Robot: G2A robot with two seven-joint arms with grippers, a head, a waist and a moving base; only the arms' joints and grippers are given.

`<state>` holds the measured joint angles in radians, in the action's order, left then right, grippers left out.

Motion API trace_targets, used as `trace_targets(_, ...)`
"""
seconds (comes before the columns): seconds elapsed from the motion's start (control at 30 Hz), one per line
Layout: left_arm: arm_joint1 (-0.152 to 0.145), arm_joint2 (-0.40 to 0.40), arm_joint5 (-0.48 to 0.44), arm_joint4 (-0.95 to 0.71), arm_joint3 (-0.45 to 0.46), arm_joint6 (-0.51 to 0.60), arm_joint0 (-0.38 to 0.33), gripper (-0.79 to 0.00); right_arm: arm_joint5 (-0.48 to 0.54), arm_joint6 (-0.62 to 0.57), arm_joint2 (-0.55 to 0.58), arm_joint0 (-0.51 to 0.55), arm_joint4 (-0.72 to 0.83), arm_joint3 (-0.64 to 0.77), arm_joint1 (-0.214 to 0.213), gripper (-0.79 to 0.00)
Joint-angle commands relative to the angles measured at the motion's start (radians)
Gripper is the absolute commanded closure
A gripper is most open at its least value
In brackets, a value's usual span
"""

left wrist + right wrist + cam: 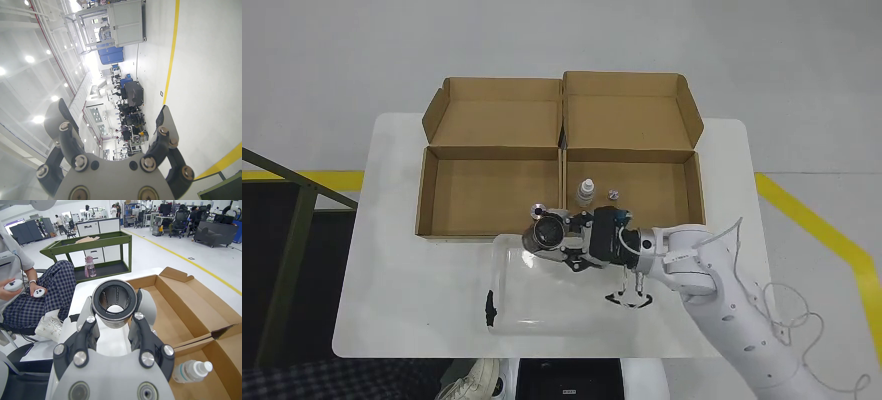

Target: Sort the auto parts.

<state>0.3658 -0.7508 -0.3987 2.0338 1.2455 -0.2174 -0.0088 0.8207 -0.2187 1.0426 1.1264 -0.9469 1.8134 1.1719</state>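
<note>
While beside a cardboard box (pixel 175 321), bearing (pixel 113 320) between right jaws

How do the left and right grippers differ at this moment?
The left gripper is open and holds nothing; the right gripper is shut on a hollow metal cylinder. The left gripper faces away from the table; the right gripper is over it. Both are two-fingered.
</note>
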Motion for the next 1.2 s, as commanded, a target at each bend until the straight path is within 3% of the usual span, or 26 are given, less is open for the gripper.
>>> trace_targets(0.0,0.000,0.000,0.000,0.000,0.000,0.000,0.000,-0.785,0.000,0.006,0.006,0.003,0.009,-0.005,-0.001,0.000)
trace_targets(0.57,0.000,0.000,0.000,0.000,0.000,0.000,0.000,-0.785,-0.030,0.042,0.044,0.003,0.054,-0.037,-0.005,0.000)
trace_targets(1.17,0.000,0.000,0.000,0.000,0.000,0.000,0.000,-0.785,-0.175,-0.025,-0.036,-0.118,-0.020,-0.063,0.020,0.000)
